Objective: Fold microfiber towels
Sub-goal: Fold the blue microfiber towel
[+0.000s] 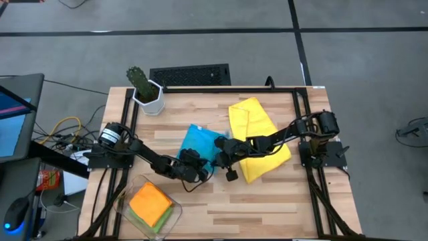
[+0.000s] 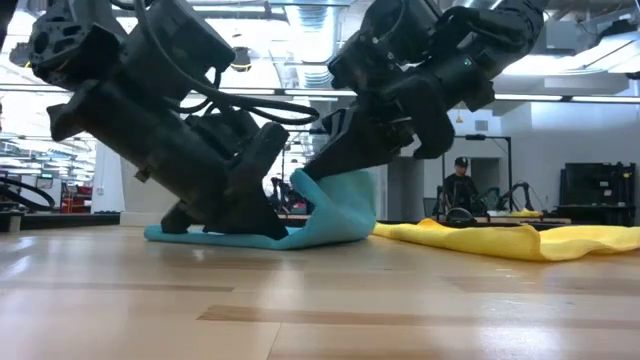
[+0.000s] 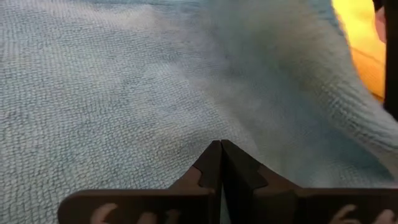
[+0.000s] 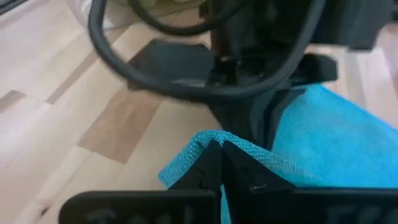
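Observation:
The light blue towel [image 1: 198,142] lies mid-table, its near right part raised off the wood [image 2: 340,205]. My left gripper [image 1: 202,169] is shut, its tips down on the towel's near part [image 3: 221,144]. My right gripper [image 1: 223,151] is shut on the towel's raised edge [image 4: 219,142]. The yellow towel [image 1: 257,137] lies loosely folded on the table to the right, under my right arm. The orange towel [image 1: 150,203] lies folded on top of the green towel [image 1: 162,222] in a clear tray at the near left. My left gripper's shut fingers [image 3: 208,163] rest on the light blue towel's top surface [image 3: 186,118], slanting down from the table's left. That part of the towel lies flat on the table [image 2: 215,236]. My right gripper pinches the towel's hemmed edge [image 4: 199,138] between its two fingers, slanting down from the table's right. The held part stands up off the table [image 2: 345,200], curving down to the flat remainder.
A green cactus in a white pot [image 1: 146,90] stands at the far left corner. The clear tray [image 1: 127,201] sits at the near left. Bare wood [image 1: 267,201] lies along the near right. A person [image 2: 460,185] sits in the room beyond the table.

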